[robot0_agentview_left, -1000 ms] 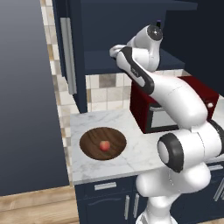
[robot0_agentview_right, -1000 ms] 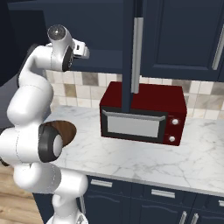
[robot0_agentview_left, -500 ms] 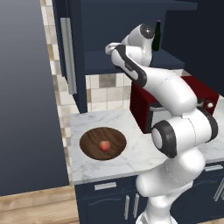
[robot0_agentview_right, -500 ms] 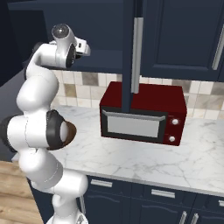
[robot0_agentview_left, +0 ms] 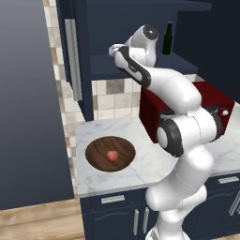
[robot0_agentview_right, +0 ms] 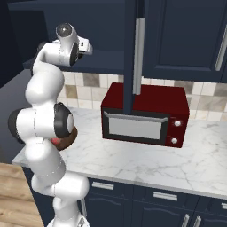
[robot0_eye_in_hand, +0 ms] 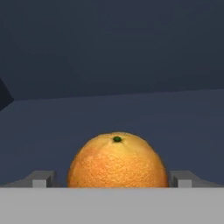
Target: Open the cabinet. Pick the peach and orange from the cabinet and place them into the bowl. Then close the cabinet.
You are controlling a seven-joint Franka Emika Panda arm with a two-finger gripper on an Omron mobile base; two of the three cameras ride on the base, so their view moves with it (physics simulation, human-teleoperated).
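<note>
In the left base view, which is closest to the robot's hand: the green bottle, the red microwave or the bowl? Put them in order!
Measured from the gripper, reaching into the open cabinet:
1. The green bottle, on the cabinet shelf off to the side of the hand.
2. The red microwave, on the counter below the shelf.
3. The bowl, lowest on the counter near its front, holding the peach.

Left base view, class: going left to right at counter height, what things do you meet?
Bowl holding the peach → red microwave.
</note>
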